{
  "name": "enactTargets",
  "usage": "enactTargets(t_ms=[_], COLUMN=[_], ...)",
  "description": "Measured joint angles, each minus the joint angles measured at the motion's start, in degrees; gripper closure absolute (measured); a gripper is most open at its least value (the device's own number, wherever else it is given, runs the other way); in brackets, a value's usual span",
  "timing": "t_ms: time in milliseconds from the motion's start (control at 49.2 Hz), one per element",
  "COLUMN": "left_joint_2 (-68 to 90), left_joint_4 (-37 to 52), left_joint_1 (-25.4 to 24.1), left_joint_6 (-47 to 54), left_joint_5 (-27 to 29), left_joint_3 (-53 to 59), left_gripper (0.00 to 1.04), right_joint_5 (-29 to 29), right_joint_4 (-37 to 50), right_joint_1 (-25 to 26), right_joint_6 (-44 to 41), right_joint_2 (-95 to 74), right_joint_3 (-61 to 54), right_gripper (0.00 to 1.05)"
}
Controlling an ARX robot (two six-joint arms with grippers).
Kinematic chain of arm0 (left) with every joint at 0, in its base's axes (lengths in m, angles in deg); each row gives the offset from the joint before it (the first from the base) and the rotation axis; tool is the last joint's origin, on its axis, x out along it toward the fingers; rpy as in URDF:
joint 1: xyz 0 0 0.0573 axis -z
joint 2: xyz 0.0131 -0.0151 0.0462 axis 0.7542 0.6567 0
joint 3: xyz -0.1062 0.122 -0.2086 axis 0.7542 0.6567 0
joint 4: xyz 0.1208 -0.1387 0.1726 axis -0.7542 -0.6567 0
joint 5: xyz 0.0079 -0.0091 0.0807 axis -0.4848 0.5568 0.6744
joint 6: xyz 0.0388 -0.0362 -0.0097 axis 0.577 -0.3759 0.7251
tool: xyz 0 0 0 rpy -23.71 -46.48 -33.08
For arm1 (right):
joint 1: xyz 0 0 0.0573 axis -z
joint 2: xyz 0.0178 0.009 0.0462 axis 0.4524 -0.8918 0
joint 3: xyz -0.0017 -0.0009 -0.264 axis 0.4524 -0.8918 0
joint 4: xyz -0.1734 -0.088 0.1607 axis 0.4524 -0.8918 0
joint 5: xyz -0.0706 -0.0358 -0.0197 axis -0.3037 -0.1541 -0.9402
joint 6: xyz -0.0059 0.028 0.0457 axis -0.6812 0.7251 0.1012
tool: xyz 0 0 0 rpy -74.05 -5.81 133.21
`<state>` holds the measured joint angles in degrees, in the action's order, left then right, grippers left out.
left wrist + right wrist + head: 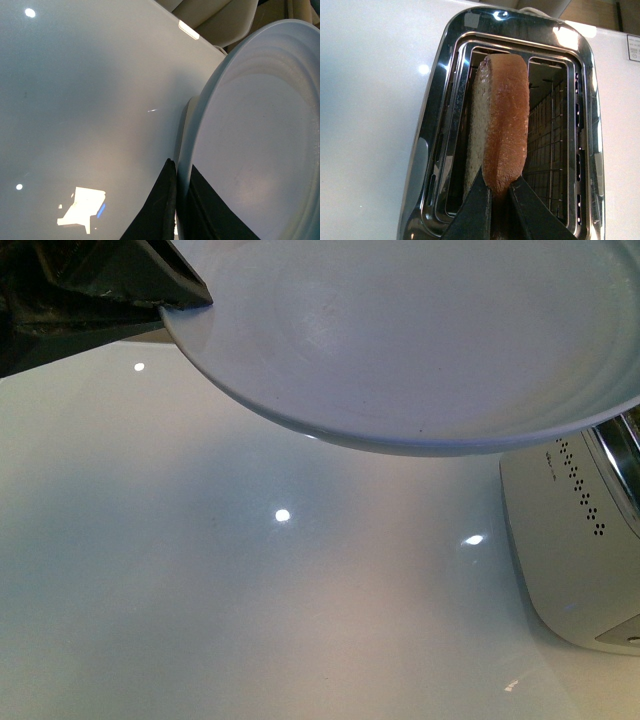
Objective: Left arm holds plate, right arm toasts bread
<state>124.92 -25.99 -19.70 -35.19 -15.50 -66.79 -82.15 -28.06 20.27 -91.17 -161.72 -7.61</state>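
The pale blue-white plate (420,330) fills the top of the front view, held up above the table. My left gripper (150,290) is shut on its rim at the upper left. In the left wrist view the plate (260,145) stands edge-on, its rim pinched between the two black fingers of the left gripper (181,175). My right gripper (500,192) is shut on the crust edge of the bread (502,125). The slice hangs edge-up over the chrome top of the toaster (445,65), above one of its two slots. The plate is empty.
The white toaster body (570,540) with rows of small vent holes stands at the right of the glossy white table (250,590). Ceiling lights reflect on the tabletop. Pale chairs (220,20) show past the table's far edge.
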Motion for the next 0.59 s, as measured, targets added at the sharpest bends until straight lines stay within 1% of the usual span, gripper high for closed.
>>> enactTargets(t_ms=[20, 61, 183, 224, 244, 366, 427, 529, 549, 590], left_joint_2=[0.00, 0.00, 0.00, 0.00, 0.00, 0.00, 0.00, 0.00, 0.00, 0.00], left_joint_4=[0.00, 0.00, 0.00, 0.00, 0.00, 0.00, 0.00, 0.00, 0.00, 0.00], left_joint_1=[0.00, 0.00, 0.00, 0.00, 0.00, 0.00, 0.00, 0.00, 0.00, 0.00], left_joint_6=[0.00, 0.00, 0.00, 0.00, 0.00, 0.00, 0.00, 0.00, 0.00, 0.00], left_joint_5=[0.00, 0.00, 0.00, -0.02, 0.00, 0.00, 0.00, 0.00, 0.00, 0.00], left_joint_3=[0.00, 0.00, 0.00, 0.00, 0.00, 0.00, 0.00, 0.00, 0.00, 0.00], left_gripper=[1.02, 1.02, 1.02, 1.02, 1.02, 1.02, 1.02, 1.02, 1.02, 1.02], right_joint_5=[0.00, -0.04, -0.13, -0.15, -0.15, -0.13, -0.20, -0.46, -0.48, -0.70], right_joint_4=[0.07, 0.22, 0.44, 0.44, 0.44, 0.44, 0.44, 0.79, 0.85, 0.85], right_joint_1=[0.00, -0.02, -0.02, -0.02, -0.02, 0.07, 0.17, 0.57, 0.72, 1.03], right_joint_6=[-0.02, 0.15, 0.50, 0.63, 0.66, 1.53, 1.73, 2.45, 3.06, 3.65], right_joint_2=[-0.15, -0.46, -0.66, -0.63, -0.63, 0.70, 1.77, 5.75, 7.19, 9.35], right_joint_3=[-0.04, -0.17, -1.31, -2.01, -2.12, -3.02, -3.13, -3.82, -4.07, -4.46], right_gripper=[1.01, 0.96, 0.74, 0.66, 0.64, 0.43, 0.36, 0.19, 0.14, 0.08])
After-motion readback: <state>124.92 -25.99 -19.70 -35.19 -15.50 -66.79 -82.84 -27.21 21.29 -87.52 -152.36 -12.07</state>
